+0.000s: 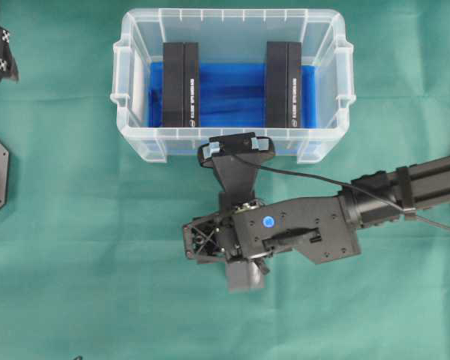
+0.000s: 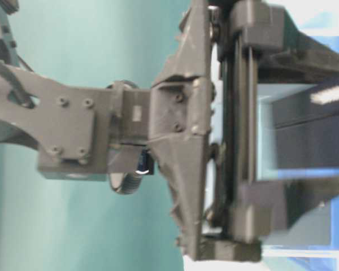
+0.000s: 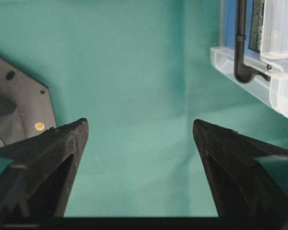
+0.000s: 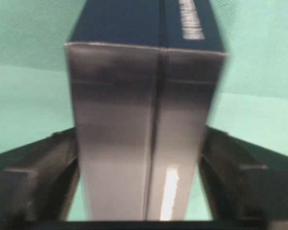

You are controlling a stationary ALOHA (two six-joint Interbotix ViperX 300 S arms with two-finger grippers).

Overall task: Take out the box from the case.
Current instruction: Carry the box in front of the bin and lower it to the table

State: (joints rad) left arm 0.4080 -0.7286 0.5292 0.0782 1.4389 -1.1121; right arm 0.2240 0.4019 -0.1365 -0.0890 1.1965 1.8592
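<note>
My right arm reaches in from the right across the middle and bends down at the wrist just in front of the case (image 1: 135, 142), so my right gripper (image 4: 139, 143) points straight down at the green cloth (image 1: 75, 262). Between its fingers (image 4: 33, 177) stands the box (image 4: 144, 110), black and on end, outside the case; from overhead one corner of it pokes out under my wrist. The fingers sit close against both its sides, but the view is blurred and I cannot tell whether they pinch it or only flank it. Two other boxes (image 1: 181, 84) stand upright inside the case on the blue lining (image 1: 232, 97), one to each side. My left arm is tucked back at the far left, its left gripper (image 3: 140, 129) spread wide over bare cloth, holding nothing, a corner of the case off to one side.
</note>
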